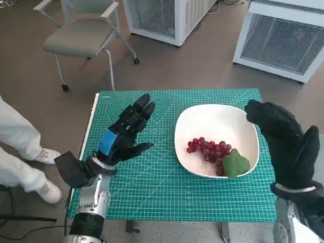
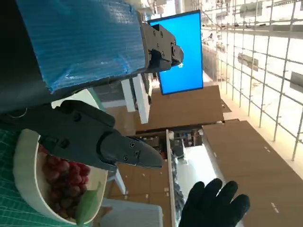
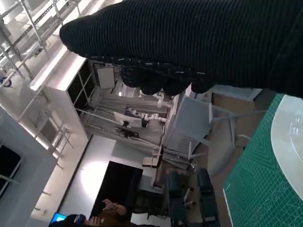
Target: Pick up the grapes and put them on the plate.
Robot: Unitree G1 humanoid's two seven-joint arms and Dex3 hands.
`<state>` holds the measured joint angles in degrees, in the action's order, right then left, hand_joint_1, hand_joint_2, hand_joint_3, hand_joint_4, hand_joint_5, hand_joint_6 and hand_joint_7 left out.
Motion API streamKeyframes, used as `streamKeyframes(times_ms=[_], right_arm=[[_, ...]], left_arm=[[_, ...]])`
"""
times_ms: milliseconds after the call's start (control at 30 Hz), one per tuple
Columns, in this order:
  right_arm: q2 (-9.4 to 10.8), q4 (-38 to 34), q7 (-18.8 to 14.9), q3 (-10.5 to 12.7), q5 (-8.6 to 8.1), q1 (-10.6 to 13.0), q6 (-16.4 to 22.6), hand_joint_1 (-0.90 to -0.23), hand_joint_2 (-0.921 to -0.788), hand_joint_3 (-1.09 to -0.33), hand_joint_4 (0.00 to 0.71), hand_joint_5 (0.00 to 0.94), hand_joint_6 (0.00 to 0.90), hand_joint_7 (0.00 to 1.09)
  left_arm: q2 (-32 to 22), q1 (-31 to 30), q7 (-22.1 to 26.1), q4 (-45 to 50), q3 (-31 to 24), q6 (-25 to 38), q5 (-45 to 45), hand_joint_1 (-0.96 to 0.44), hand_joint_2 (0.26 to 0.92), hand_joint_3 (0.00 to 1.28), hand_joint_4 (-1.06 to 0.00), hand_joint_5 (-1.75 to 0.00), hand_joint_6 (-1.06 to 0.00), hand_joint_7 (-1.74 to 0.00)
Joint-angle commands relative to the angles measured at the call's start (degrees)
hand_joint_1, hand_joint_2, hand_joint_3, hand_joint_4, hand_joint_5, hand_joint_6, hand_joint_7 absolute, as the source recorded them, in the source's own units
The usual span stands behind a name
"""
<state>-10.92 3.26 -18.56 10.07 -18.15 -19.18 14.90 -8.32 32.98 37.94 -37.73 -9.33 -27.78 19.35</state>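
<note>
**Grapes resting in the plate, both hands holding nothing**

The bunch of dark red grapes with a green leaf (image 1: 215,153) is lying inside the white rounded-square plate (image 1: 188,123), towards the edge nearest the robot, with the leaf sitting at the bunch's right end. The plate is sitting on the green gridded cutting mat (image 1: 152,192) that is covering the small table.

The left hand, black with blue tape over its back (image 1: 126,132), is hovering over the mat just to the left of the plate, fingers stretched out and spread, gripping nothing. From the left wrist view, the blue-taped back is filling the upper corner while the black fingers (image 2: 102,142) are reaching past the plate's pale rim (image 2: 23,175), and the red grapes (image 2: 64,177) are showing in the bowl beyond them, not touched by the hand.

The right hand in the black knitted glove (image 1: 281,136) is hanging at the plate's right edge, its fingertips overlapping the far right corner of the rim, fingers extended and carrying nothing. The same glove is also peeking into the left wrist picture (image 2: 213,205), fingers apart.

In the right wrist view the glove (image 3: 199,42) is stretching as a dark ribbed band, with a slice of the mat (image 3: 258,184) and the plate's white rim (image 3: 289,137) below it.

On the floor beyond the table, a grey chair on castors (image 1: 83,35) is standing, and a person's white-clad leg and shoe (image 1: 30,152) are showing at the left.
</note>
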Motion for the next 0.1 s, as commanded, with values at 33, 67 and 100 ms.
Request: streamKeyframes(times_ms=[33, 67, 100], right_arm=[[-0.02, -1.08, -0.56, 0.10, -0.53, 0.48, -0.16, -0.513, -0.921, -0.554, 0.330, 0.445, 0.201, 0.88], [-0.03, -1.13, -0.62, 0.12, -0.59, 0.48, -0.14, -0.513, -0.921, -0.554, 0.330, 0.445, 0.201, 0.88], [-0.03, -1.16, -0.64, 0.12, -0.62, 0.47, -0.13, -0.513, -0.921, -0.554, 0.330, 0.445, 0.201, 0.88]], left_arm=[[0.27, -0.85, -0.26, 0.89, 0.08, -0.71, -0.39, -0.48, 0.921, 0.07, -0.15, 0.00, -0.28, 0.00], [0.35, -0.97, -0.33, 1.05, 0.07, -0.72, -0.36, -0.48, 0.921, 0.07, -0.15, 0.00, -0.28, 0.00], [0.40, -1.02, -0.36, 1.12, 0.07, -0.74, -0.34, -0.48, 0.921, 0.07, -0.15, 0.00, -0.28, 0.00]])
